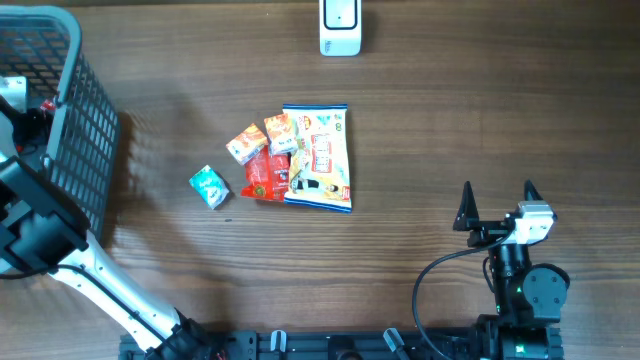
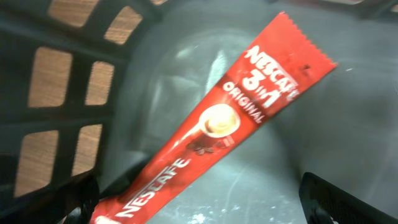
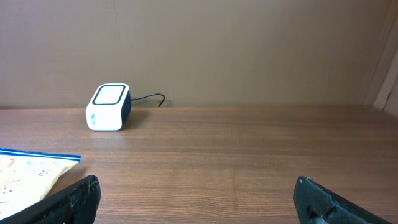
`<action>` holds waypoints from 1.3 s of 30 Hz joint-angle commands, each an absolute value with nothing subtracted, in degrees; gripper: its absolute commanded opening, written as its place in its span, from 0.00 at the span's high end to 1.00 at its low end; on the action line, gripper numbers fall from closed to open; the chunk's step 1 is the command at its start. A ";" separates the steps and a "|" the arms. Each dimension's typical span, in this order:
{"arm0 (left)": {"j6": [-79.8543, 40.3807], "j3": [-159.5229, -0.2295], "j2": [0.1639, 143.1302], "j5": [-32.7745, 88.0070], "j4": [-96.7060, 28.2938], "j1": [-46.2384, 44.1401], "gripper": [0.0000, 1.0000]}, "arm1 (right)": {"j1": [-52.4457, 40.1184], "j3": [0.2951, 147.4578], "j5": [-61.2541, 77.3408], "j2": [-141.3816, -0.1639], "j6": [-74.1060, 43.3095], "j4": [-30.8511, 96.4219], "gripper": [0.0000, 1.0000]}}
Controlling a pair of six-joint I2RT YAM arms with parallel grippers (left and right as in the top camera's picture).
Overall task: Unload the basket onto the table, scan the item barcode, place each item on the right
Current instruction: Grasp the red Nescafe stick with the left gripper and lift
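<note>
The left pincer point(image 2: 205, 200) is hanging released, jaws wide, over the red coffee sachet point(image 2: 217, 121) lying loose across mid-frame on the floor of the basket point(image 2: 62, 122), probably where scanned items go, while the right pincer point(image 1: 497, 203) is idling, also spread, at lower right.

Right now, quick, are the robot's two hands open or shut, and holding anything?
Left gripper: open; long red coffee sachet lies loose below.
Right gripper: open, empty.
</note>
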State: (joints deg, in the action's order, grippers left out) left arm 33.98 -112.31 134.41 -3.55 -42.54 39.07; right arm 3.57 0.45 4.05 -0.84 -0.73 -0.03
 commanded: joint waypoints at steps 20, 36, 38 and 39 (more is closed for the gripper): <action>34.22 -107.90 138.82 -1.69 -46.76 39.38 0.08 | 3.81 0.27 4.51 -0.54 -0.14 -0.19 0.00; 34.22 -107.90 136.38 -2.44 -52.42 37.30 0.96 | 3.81 0.27 4.51 -0.54 -0.14 -0.21 0.01; 34.20 -107.92 135.35 -2.44 -52.84 36.75 0.96 | 3.81 0.27 4.51 -0.54 -0.14 -0.19 0.00; 34.20 -107.92 134.87 -2.44 -53.04 36.56 0.96 | 3.81 0.27 4.51 -0.54 -0.14 -0.21 0.00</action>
